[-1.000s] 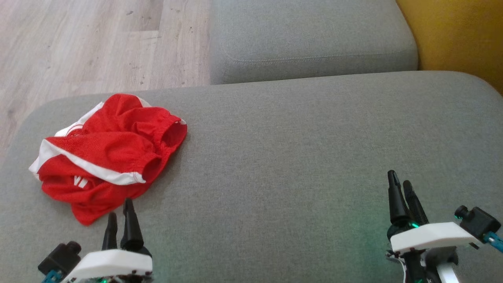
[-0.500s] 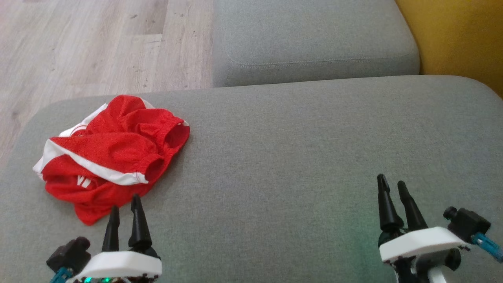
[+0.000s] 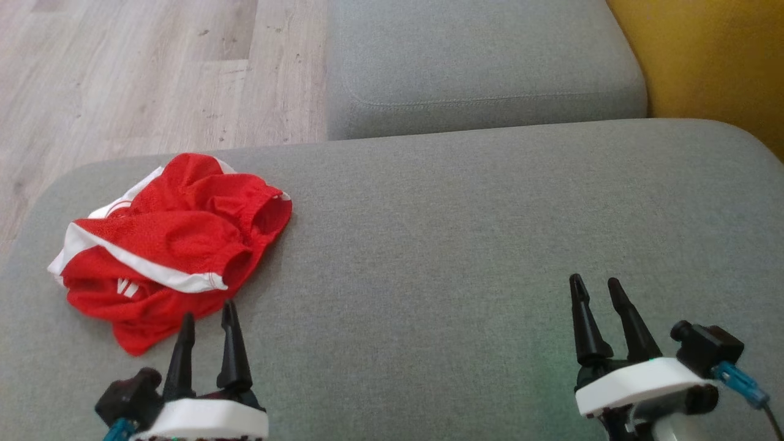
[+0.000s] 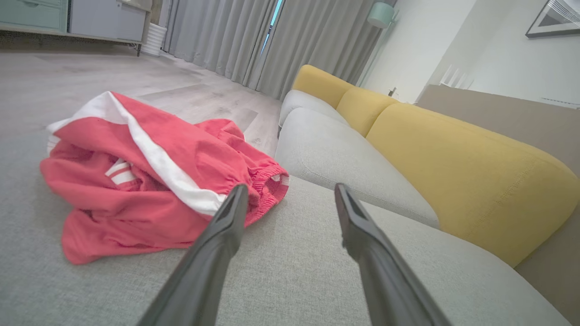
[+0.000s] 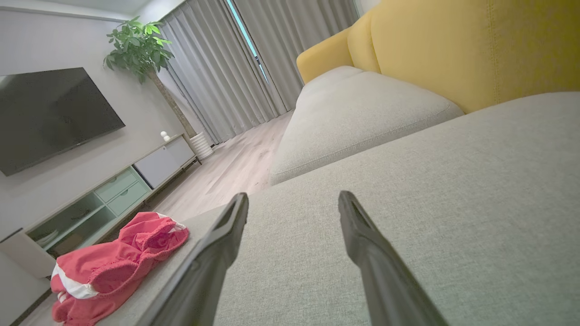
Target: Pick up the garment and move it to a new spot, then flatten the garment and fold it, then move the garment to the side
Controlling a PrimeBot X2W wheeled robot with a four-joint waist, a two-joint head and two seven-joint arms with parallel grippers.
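The red shorts, edged with a white stripe and gathered at an elastic waistband, lie crumpled in a heap on the left part of the grey sofa seat, near its far left corner. The left claw hovers just beside the heap's near edge, fingers apart and empty. The right claw hangs well apart on the right, likewise parted and holding nothing.

This looks like the first pick-up. The left claw would do best to reach a little forward and left, sink into the soft cushion and pinch a raised ridge such as the white stripe, taking several layers so the thin cloth lifts whole. The bare middle of the seat gives ample room for flattening.

Beyond lie a second grey cushion, a mustard backrest and pale wood floor. The right wrist view adds curtains, a television and a potted plant.
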